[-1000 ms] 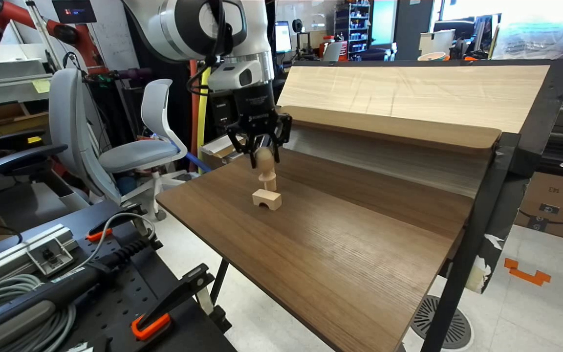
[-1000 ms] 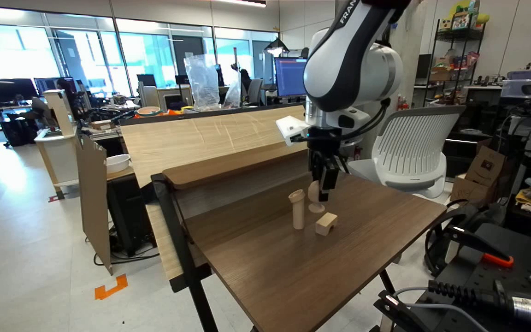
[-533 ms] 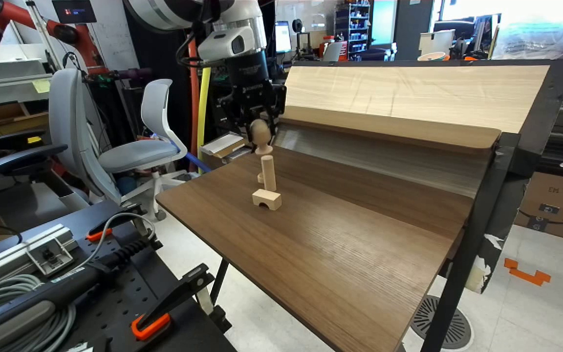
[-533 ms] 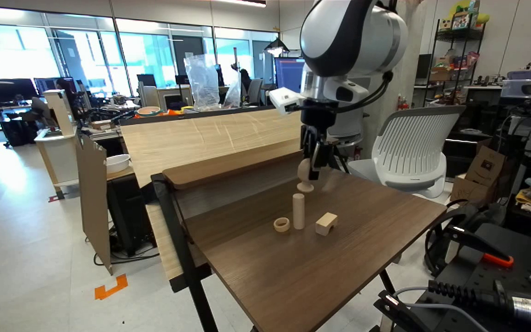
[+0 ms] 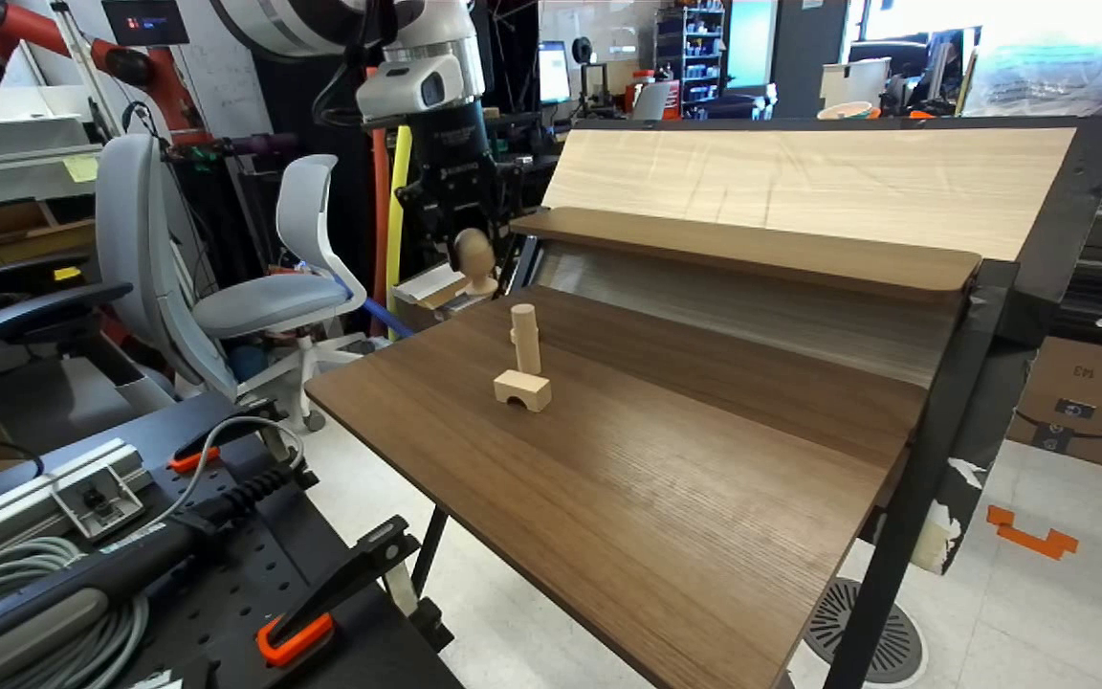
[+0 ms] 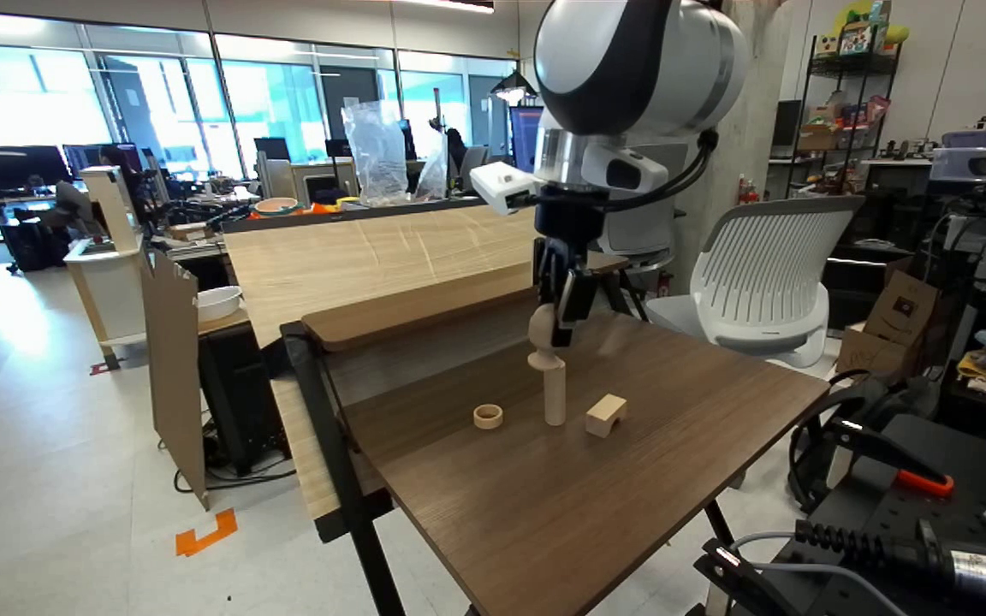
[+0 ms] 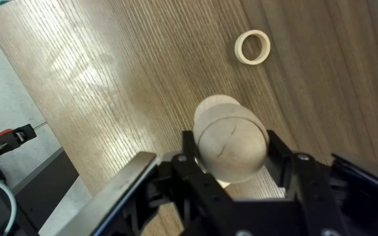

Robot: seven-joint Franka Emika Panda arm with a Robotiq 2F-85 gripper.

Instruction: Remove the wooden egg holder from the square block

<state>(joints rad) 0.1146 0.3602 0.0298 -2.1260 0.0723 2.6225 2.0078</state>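
The wooden egg holder (image 6: 542, 325), a pale rounded piece on a flared foot, is held upright above the table. My gripper (image 6: 560, 332) is shut on it, a finger on either side in the wrist view (image 7: 231, 141). In an exterior view (image 5: 474, 256) it is clear of the upright wooden cylinder (image 5: 526, 340). No square block with a fixed peg shows. Instead, a small arched wooden block (image 5: 522, 389) and that separate cylinder, also visible here (image 6: 555, 404), stand on the table. In the wrist view the egg holder hides most of the block and cylinder.
A wooden ring (image 7: 265, 47) lies flat on the table, left of the cylinder in an exterior view (image 6: 488, 423). The brown table (image 5: 704, 498) has a raised shelf (image 5: 761, 244) along its back. A black bench with clamps (image 5: 254, 536) stands beside the table.
My gripper has lifted and moved back with the egg holder, away from the block. The ring, on top of the cylinder a second ago, fell and slid along the table.
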